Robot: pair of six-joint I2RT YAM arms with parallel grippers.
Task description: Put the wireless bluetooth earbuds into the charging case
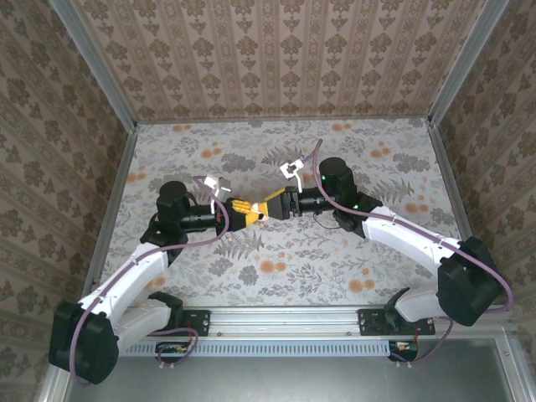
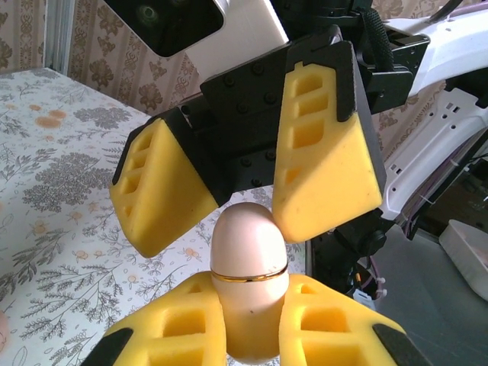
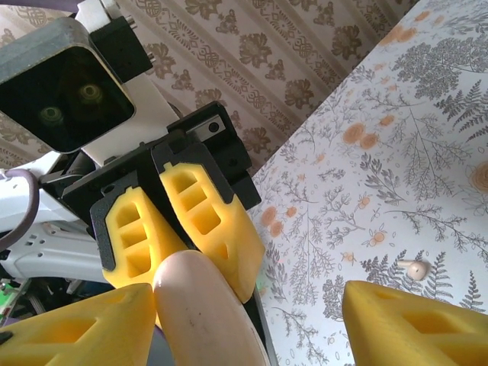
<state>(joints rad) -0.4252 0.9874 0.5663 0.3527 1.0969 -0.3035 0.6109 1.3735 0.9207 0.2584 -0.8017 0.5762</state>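
Note:
The charging case [image 2: 250, 282] is a salmon-pink, egg-shaped capsule with a thin gold band. It is closed and lies roughly level between the yellow foam fingers of my left gripper [image 2: 250, 313], which is shut on one half of it. In the top view both grippers meet above the middle of the table, left gripper [image 1: 244, 211] facing right gripper [image 1: 273, 205]. The right gripper [image 3: 248, 309] is open, its fingers [image 2: 328, 152] spread on either side of the case's free end [image 3: 206, 313]. One finger sits close beside the case, the other well apart. A small pale earbud [image 3: 415, 268] lies on the tablecloth below.
The floral tablecloth [image 1: 335, 260] covers the table, with patterned walls on three sides and metal frame posts [image 1: 113, 201] at the edges. The right arm's white links [image 2: 450, 145] stand behind its gripper in the left wrist view.

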